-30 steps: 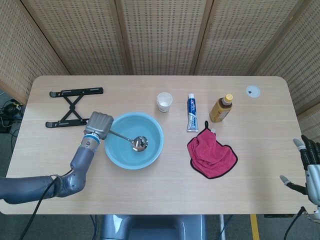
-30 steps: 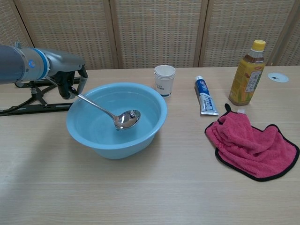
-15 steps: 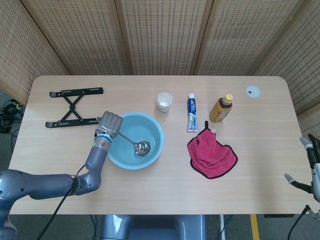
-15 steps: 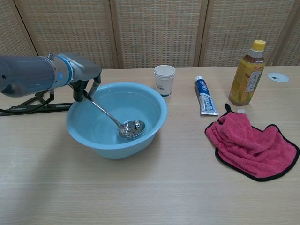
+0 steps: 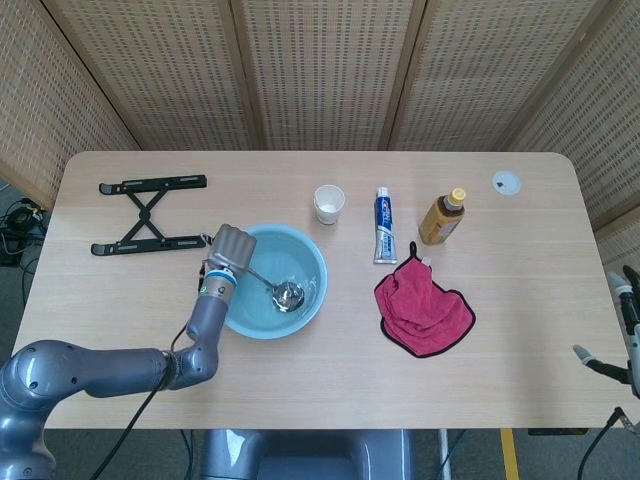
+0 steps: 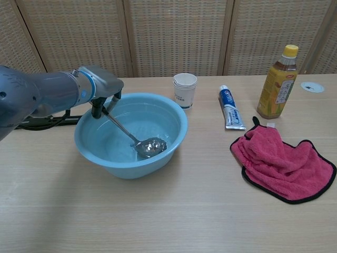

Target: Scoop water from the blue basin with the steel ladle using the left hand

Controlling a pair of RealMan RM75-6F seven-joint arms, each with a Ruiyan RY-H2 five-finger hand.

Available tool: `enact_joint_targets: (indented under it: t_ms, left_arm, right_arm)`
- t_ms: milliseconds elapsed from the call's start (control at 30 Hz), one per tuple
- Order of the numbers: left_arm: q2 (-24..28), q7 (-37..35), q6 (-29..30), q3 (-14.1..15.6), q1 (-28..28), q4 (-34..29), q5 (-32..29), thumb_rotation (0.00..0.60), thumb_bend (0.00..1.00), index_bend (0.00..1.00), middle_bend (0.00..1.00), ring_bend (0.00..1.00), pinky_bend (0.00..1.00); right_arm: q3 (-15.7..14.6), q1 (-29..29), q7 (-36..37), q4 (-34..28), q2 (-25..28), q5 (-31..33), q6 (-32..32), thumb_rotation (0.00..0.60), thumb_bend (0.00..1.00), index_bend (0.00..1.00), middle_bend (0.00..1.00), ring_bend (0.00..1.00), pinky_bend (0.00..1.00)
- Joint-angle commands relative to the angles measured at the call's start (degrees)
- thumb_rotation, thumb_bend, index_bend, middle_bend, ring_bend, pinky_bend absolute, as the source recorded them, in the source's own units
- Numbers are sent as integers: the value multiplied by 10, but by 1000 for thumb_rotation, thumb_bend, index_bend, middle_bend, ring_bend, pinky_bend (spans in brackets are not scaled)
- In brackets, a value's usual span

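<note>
The blue basin stands left of the table's middle with water in it. My left hand is over its left rim and grips the handle of the steel ladle. The handle slopes down to the right and the ladle's bowl sits partly dipped at the water's surface. My right hand shows only at the right edge of the head view, off the table, with fingers spread and nothing in them.
A black folding stand lies at the far left. Behind and right of the basin stand stacked paper cups, a toothpaste tube, an orange-brown bottle and a red cloth.
My left hand has moved right, over the basin's left rim. The ladle's handle has steepened and its bowl has gone right and down into the water. My right hand has drawn further out of the frame.
</note>
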Motion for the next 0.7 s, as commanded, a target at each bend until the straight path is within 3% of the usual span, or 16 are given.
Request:
enact_joint_targets:
  t_ms: [33, 700]
  left_arm:
    - [0, -6, -2, -6, 1, 0, 2, 600, 727, 812, 912, 872, 934]
    - [104, -28, 18, -49, -2, -124, -28, 600, 728, 816, 912, 872, 933]
  right_arm:
    - [0, 1, 2, 1, 1, 1, -2, 600, 0, 0, 0, 0, 0]
    - [-1, 4, -7, -1, -3, 0, -9, 600, 0, 0, 0, 0, 0]
